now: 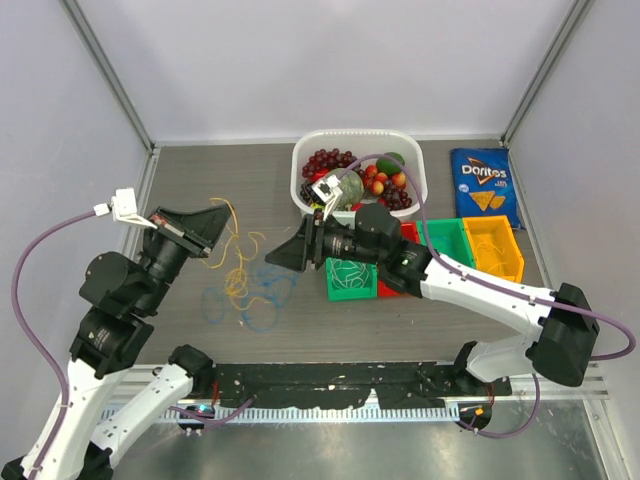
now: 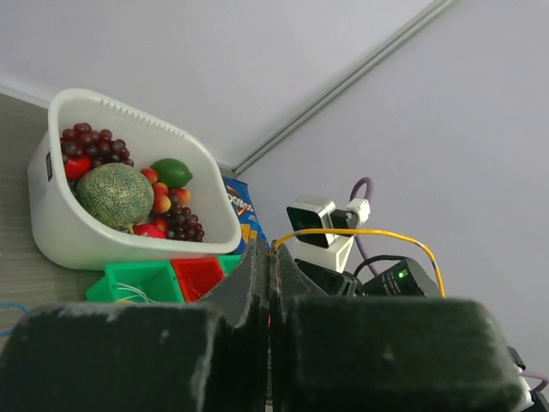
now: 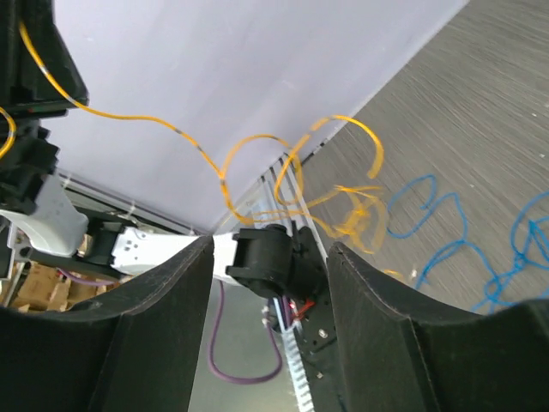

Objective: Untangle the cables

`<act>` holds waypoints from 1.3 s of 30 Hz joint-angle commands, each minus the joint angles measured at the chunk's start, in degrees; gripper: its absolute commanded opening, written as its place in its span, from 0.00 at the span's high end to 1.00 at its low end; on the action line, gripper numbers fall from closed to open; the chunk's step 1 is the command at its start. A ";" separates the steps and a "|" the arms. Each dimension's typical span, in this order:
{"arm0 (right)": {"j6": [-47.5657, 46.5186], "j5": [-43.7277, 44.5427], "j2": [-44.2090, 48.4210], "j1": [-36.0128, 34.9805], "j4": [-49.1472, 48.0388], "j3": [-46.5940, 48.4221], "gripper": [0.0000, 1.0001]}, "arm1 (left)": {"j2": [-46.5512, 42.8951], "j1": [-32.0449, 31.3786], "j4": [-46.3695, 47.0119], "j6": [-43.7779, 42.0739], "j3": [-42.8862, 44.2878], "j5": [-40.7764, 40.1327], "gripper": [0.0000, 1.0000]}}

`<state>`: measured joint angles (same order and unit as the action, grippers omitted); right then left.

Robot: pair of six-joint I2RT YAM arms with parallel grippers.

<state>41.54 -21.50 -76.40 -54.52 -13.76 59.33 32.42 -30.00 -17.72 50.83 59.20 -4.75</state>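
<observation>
A yellow-orange cable (image 1: 237, 270) lies in a loose tangle on the table, with a blue cable (image 1: 262, 300) looped just in front of it. My left gripper (image 1: 218, 228) hangs above the tangle's left end, shut on the yellow-orange cable; the left wrist view shows that cable (image 2: 377, 232) arcing right out of the closed left gripper (image 2: 272, 246). My right gripper (image 1: 278, 256) hovers open just right of the tangle, holding nothing. Beyond the open right gripper (image 3: 270, 257), the right wrist view shows the yellow-orange cable (image 3: 257, 142) and the blue cable (image 3: 446, 249). A thin white cable (image 1: 352, 272) lies in a green bin.
A white basket (image 1: 355, 138) of fruit stands at the back. A Doritos bag (image 1: 485, 185) lies at the back right. A row of green (image 1: 350, 292), red and yellow (image 1: 492, 245) bins sits under the right arm. Grey walls close in both sides.
</observation>
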 commanded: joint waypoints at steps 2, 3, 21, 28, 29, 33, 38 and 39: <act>3.20 6.01 -0.24 -2.52 -4.18 1.75 0.40 | -0.52 -0.15 3.74 1.55 -0.40 0.80 1.00; 3.11 6.72 -0.50 -2.61 -4.00 2.19 0.42 | -0.52 -0.06 3.83 1.73 -0.66 0.89 1.00; 1.35 8.58 -8.85 -2.87 -4.08 8.17 0.58 | -0.87 -0.15 5.50 3.58 -2.60 2.38 1.00; 1.18 8.75 -8.41 -3.75 -4.52 7.20 0.58 | -1.22 -0.15 4.97 3.49 -2.60 2.03 1.00; 1.26 8.49 -8.50 -3.75 -4.44 7.46 0.58 | -1.31 -0.15 5.14 3.49 -2.60 2.03 1.00; 1.09 8.31 -8.94 -4.28 -4.87 7.64 0.61 | -0.96 -0.15 5.32 3.66 -2.68 2.20 1.00; -0.93 18.04 -7.37 -4.01 2.03 7.47 0.99 | -1.22 -0.15 2.70 2.09 0.03 1.33 1.00; -1.11 25.20 -7.01 -3.32 4.85 7.29 0.99 | -1.22 -0.15 0.95 0.86 1.52 0.46 1.00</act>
<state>42.02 -9.82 -86.11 -58.43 -14.26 65.10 31.68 -30.00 -16.01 53.91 56.58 -3.16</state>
